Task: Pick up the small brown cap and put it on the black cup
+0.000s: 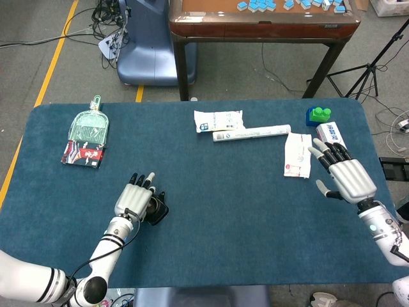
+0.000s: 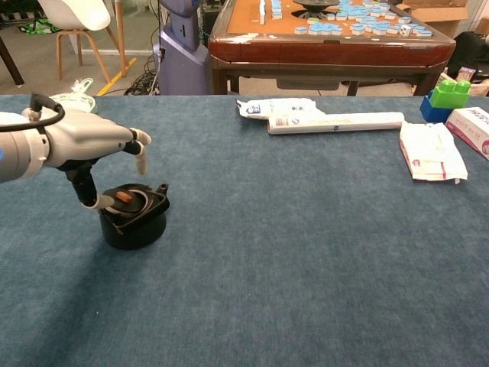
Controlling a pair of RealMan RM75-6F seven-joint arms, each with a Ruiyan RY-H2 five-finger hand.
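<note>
- Head view: our left hand [image 1: 133, 200] sits over the black cup [image 1: 157, 211], toward the near-left part of the table [image 1: 243, 243]. Fingers spread forward, nothing gripped as far as we can see. The hand hides most of the cup, so the small brown cap can't be made out here.
- Our right hand [image 1: 345, 176] is near the table's right edge, fingers apart, holding nothing. Fingertips are just beside the white tissue pack [image 1: 298, 155] and a white box [image 1: 330, 134].
- Along the far edge: white pouch [image 1: 218, 119], white tube [image 1: 251, 133], blue-green block [image 1: 318, 115] at the far right corner. Green net bag [image 1: 89, 127] on a red-black packet [image 1: 83, 154] near the left edge.
- Wide bare cloth across the middle and the near edge between the two hands.
- Chest view: left hand [image 2: 80, 145] hovers above and left of the black cup [image 2: 135, 219], fingers loosely extended, thumb pointing down at the rim. We can't tell if it touches.
- Small brown cap [image 2: 124, 197] lies on the cup's top, slightly tilted.
- Open cloth to the right of the cup up to the tissue pack [image 2: 432, 151].
</note>
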